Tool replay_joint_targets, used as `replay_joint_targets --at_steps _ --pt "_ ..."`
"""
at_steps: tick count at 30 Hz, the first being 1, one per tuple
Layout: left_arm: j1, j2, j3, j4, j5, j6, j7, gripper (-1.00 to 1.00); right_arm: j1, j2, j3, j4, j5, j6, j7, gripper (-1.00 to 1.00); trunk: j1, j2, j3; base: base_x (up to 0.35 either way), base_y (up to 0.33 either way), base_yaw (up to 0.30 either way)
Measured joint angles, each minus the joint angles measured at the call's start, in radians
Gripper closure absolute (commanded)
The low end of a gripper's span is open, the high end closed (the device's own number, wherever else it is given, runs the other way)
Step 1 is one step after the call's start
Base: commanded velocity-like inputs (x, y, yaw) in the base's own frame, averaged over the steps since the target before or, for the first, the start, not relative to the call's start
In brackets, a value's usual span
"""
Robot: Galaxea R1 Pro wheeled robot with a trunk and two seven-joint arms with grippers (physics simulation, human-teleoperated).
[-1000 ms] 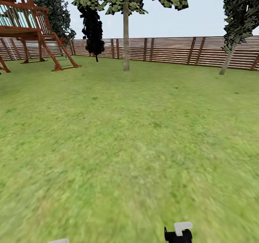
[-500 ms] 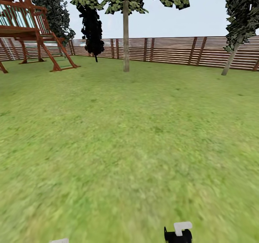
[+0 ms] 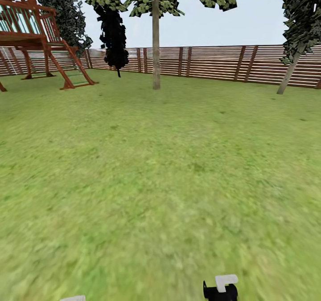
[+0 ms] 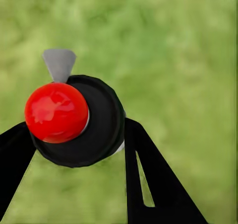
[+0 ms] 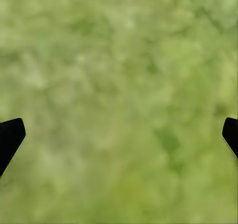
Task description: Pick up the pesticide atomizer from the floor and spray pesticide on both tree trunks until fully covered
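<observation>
In the left wrist view my left gripper (image 4: 74,137) is shut on the pesticide atomizer (image 4: 94,129), a dark round bottle with a red cap and a light-grey nozzle, held over blurred grass. One black finger (image 4: 148,179) presses each side of it. A tall tree (image 3: 156,51) with a bare grey-brown trunk and blocky green leaves stands far ahead on the lawn, near the fence. My right gripper (image 5: 119,134) is open over grass with nothing between its fingers; it also pokes in at the head view's lower edge (image 3: 220,287).
The lawn (image 3: 160,167) stretches ahead to a brown slat fence (image 3: 214,63). A red wooden play tower (image 3: 40,42) stands at the far left, a dark columnar tree (image 3: 113,38) beside it. A dark-leaved tree with a leaning trunk (image 3: 289,74) is at far right.
The whole head view has shifted a little, with the play tower sliding left and the right tree sliding right, so the camera moved. Both grippers keep their places in the picture.
</observation>
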Motion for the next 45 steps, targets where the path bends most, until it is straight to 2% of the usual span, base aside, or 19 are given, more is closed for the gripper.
replay_joint_targets --at_steps 45 --pt "0.000 0.000 0.000 0.000 0.000 0.000 0.000 1.00 0.000 -0.002 0.000 0.000 0.003 0.000 0.002 -1.00 0.000 0.000 0.000 0.338 0.000 0.000"
